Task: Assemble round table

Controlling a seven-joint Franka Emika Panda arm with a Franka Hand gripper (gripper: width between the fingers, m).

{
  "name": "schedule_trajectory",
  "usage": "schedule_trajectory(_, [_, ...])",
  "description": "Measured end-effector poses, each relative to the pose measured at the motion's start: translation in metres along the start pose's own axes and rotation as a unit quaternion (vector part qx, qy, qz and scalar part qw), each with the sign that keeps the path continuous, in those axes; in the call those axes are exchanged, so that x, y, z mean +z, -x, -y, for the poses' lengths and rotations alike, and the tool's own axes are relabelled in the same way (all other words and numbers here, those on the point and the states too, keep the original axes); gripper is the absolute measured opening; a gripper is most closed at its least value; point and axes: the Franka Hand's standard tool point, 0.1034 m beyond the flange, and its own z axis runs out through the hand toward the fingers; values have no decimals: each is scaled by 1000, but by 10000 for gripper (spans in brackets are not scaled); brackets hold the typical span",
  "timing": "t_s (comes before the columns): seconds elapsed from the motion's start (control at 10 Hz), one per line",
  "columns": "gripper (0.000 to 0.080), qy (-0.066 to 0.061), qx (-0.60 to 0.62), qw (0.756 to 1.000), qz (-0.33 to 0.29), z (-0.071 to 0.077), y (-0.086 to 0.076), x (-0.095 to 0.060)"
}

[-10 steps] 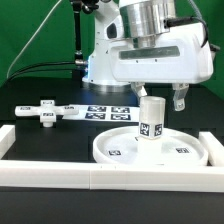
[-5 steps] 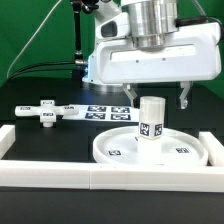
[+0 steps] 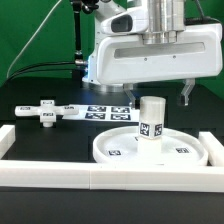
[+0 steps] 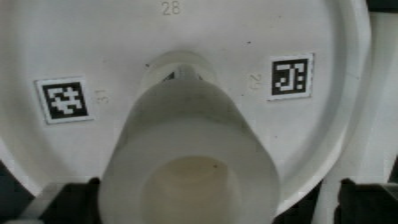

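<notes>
The large white rimmed disc (image 3: 112, 152) lies flat on the black table at the front. The short cylinder leg (image 3: 151, 122) stands upright at its centre, tags facing the camera. My gripper (image 3: 160, 94) hangs just above the leg's top, open and empty, with one finger on either side and clear of it. The cross-shaped piece (image 3: 45, 110) lies on the table at the exterior view's left. In the wrist view I look straight down on the leg (image 4: 196, 150) and the disc (image 4: 107, 50) with two tags; the dark fingertips (image 4: 68, 203) show at the corners, and the gripper (image 4: 217, 208) is spread wide.
The marker board (image 3: 105, 111) lies behind the disc. A long white border rail (image 3: 100, 180) runs along the front and another one (image 3: 5, 140) along the exterior view's left. The robot's white base (image 3: 100, 65) stands at the back.
My gripper has turned in place just above the leg. The leg stays upright on the disc, released.
</notes>
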Motion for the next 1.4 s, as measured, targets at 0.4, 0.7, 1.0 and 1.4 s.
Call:
schedule_trajectory(0.4, [649, 4, -169, 985, 24, 2, 2, 0])
schedule_trajectory(0.7, [649, 5, -315, 949, 28, 7, 2, 3])
schedule_trajectory(1.0, [649, 1, -399, 916, 32, 4, 3, 3])
schedule_trajectory(1.4, [649, 5, -489, 872, 40, 2, 4, 5])
